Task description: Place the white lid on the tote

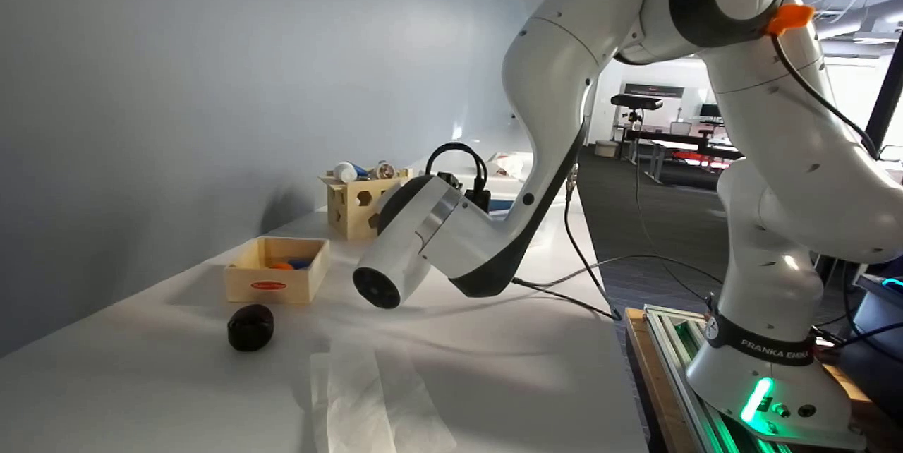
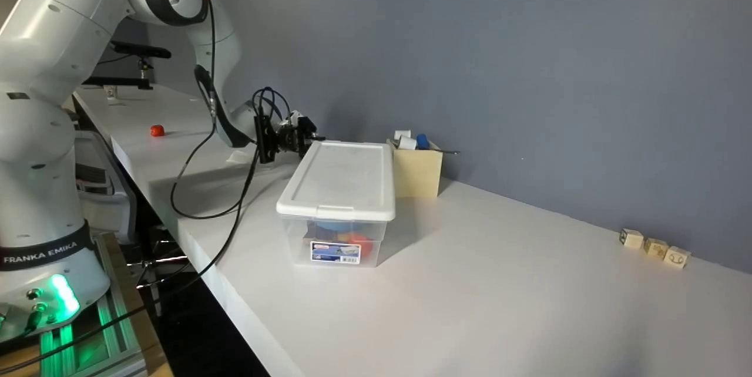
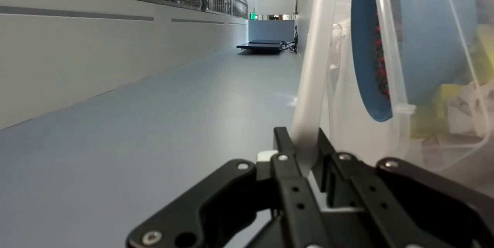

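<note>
The white lid [image 2: 346, 174] lies over the clear tote [image 2: 295, 242] in an exterior view, its near end at the tote's top. My gripper [image 2: 310, 133] is at the lid's opposite end. In the wrist view my gripper [image 3: 301, 134] is shut on the lid's edge [image 3: 314, 66]. At this end the lid is apart from the tote's rim [image 3: 389, 39], so it seems tilted. A blue bowl [image 3: 366, 66] inside the tote sticks out past the rim into that gap. In an exterior view the arm hides the gripper and most of the tote.
A wooden box with shaped holes [image 1: 353, 209] stands beside the tote near the wall. A wooden tray [image 1: 275, 284], a black round object [image 1: 250, 327] and a white cloth [image 1: 381, 396] lie on the table. Several wooden cubes [image 2: 655, 248] stand by the wall. A cable [image 2: 235, 218] hangs from the arm.
</note>
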Action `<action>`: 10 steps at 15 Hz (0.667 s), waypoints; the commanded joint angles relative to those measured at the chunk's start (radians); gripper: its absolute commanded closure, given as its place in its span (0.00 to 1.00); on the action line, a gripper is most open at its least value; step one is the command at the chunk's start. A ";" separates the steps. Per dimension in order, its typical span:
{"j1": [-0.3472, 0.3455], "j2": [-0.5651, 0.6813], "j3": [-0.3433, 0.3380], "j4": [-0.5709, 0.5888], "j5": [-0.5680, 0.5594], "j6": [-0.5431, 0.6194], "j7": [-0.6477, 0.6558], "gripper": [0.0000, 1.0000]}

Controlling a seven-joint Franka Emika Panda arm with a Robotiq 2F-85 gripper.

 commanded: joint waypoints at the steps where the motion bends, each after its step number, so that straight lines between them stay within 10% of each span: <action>1: -0.006 0.014 0.000 -0.004 0.007 0.000 0.012 0.96; 10: -0.004 0.036 -0.002 0.002 -0.005 -0.004 0.027 0.96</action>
